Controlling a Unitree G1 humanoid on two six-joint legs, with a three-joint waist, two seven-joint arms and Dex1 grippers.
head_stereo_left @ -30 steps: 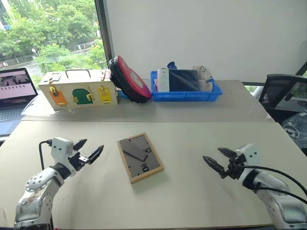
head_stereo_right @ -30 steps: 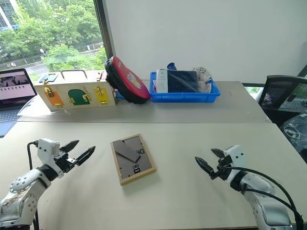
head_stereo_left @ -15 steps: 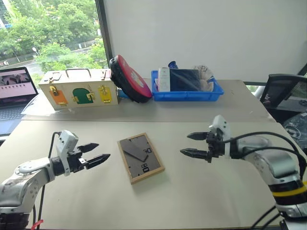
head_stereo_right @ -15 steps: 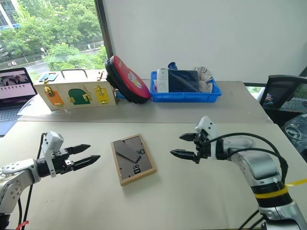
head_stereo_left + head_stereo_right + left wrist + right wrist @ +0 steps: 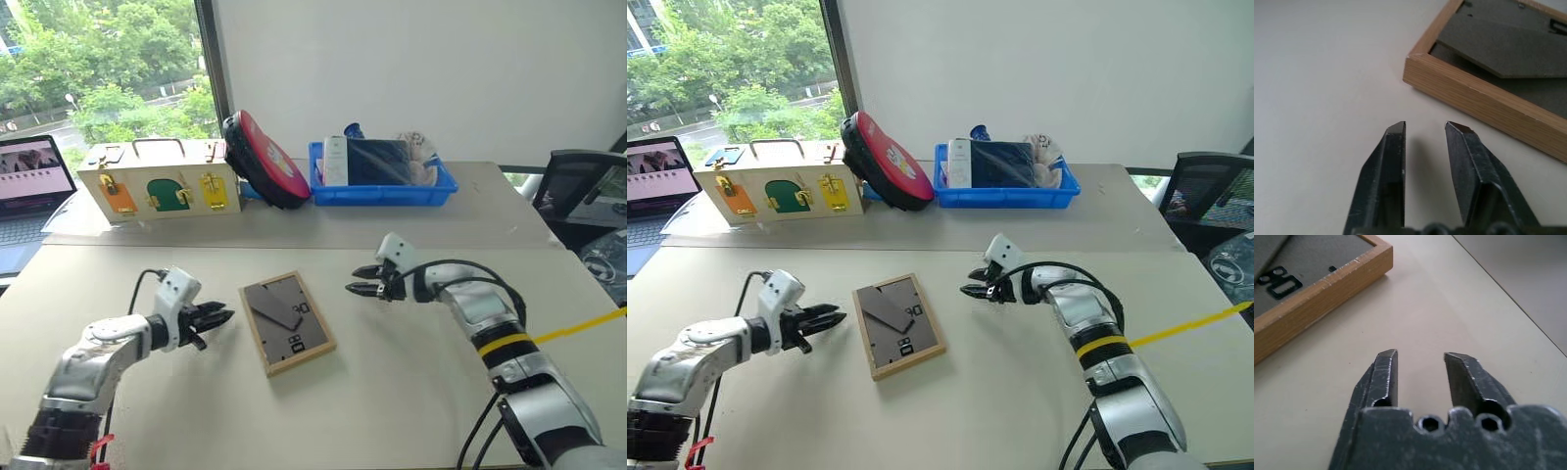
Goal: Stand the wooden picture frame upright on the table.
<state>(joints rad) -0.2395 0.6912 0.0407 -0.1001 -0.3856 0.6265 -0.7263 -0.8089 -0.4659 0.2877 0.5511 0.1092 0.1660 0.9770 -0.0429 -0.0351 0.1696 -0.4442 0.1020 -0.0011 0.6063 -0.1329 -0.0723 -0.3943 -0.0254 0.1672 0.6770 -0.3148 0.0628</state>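
I count one wooden picture frame [image 5: 287,322] lying flat on the table [image 5: 411,382], dark grey back up with its stand flap folded against it, roughly midway between my two arms. My left pincer [image 5: 223,318] sits just beside the frame's left edge, low over the table, not touching it; in the left wrist view its two black fingers [image 5: 1382,169] stand a narrow gap apart with nothing between them, the frame's near corner just ahead. My right pincer [image 5: 355,281] hangs near the frame's far right corner, also clear of it; its two fingers [image 5: 1382,377] are likewise a small gap apart and hold nothing. Along the far side of the table I count one cream latch box [image 5: 160,183] with three coloured doors, one round red and black disc [image 5: 263,162] leaning beside it, and one blue tray [image 5: 380,193] of odds and ends. One laptop [image 5: 29,191] sits at far left.
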